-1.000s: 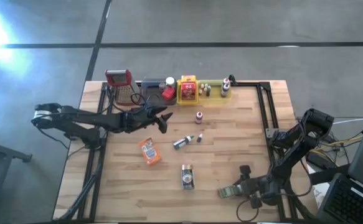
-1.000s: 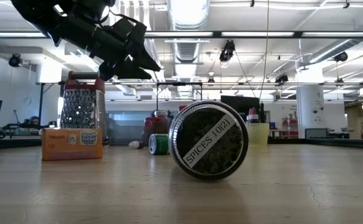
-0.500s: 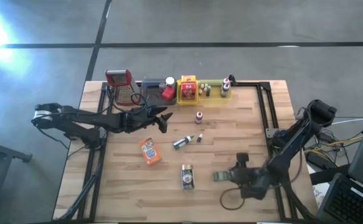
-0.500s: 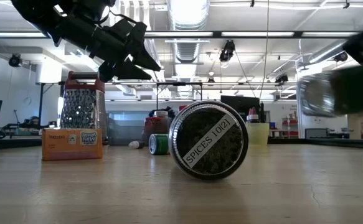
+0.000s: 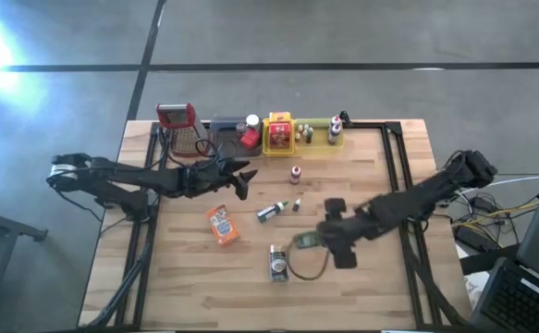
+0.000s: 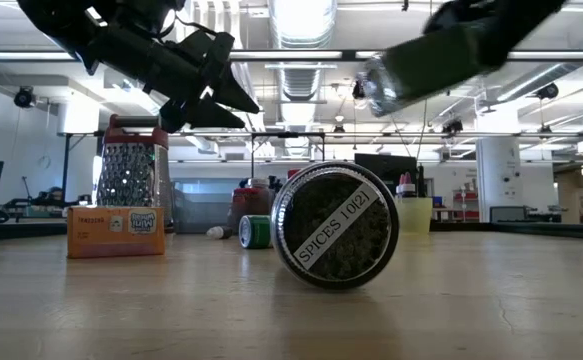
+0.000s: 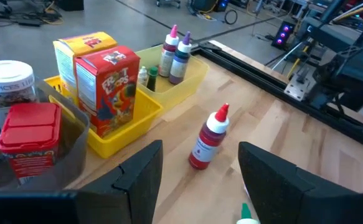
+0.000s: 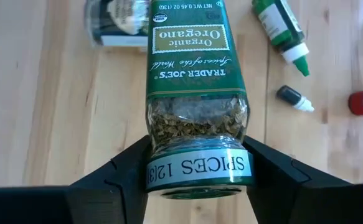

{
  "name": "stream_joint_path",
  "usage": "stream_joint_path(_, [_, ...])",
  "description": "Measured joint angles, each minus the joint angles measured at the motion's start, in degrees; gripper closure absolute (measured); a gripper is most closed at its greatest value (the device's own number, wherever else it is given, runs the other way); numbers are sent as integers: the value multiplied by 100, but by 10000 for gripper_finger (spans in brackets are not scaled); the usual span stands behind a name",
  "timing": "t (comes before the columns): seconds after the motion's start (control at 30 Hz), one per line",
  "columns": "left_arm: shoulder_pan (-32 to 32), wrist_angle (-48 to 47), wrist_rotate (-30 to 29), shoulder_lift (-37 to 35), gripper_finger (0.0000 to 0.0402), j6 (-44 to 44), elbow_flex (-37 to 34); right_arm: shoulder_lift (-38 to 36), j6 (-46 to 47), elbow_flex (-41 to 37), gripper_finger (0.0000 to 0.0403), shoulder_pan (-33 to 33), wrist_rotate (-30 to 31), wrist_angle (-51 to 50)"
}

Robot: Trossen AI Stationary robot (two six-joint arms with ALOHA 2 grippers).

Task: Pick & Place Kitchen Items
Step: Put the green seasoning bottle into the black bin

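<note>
The right gripper (image 5: 317,242) is clamped on the cap of an oregano jar (image 8: 196,99), carried above the table (image 5: 371,296) with its long axis horizontal, base leading toward the left. A second spice jar (image 5: 278,262) lies on its side directly below and just left of the load. The yellow tray (image 5: 279,146) stands well apart at the far edge, so placement there would require travel away from the near side. The left gripper (image 5: 241,177), fingers parted and empty, hovers nearer the trays, over the far left.

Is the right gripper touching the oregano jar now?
Touching. The right wrist view shows the right gripper with both fingers pressed against the oregano jar cap.
</note>
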Motion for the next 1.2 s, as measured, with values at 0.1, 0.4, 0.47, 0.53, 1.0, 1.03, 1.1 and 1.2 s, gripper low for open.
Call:
stream_joint_path(0.1, [-1,-4,95,-59,186,2,7,224,-209,469,205,-493,-326,-432])
stream_joint_path(0.4, [2,-519,239,-296,186,9,11,1194,-619,1493,194,-1404,-576,-1667])
stream_joint_path(0.47, [2,-698,239,-333,186,8,11,1491,-704,1668,198,-1473,-595,-1982])
stream_joint_path(0.53, [2,-796,238,-351,186,11,11,1777,-771,1872,205,-1498,-604,-2326])
stream_joint_path(1.0, [9,-972,181,-449,186,9,4,3520,-988,3691,204,-1491,-994,-3896])
stream_joint_path(1.03, [9,-964,181,-469,186,9,4,3633,-1022,3817,205,-1492,-993,-4012])
stream_joint_path(1.1, [9,-975,181,-480,186,9,4,3828,-1074,4048,205,-1493,-993,-4144])
stream_joint_path(1.2, [9,-978,181,-480,186,9,4,4042,-1207,4323,205,-1492,-1065,-4139])
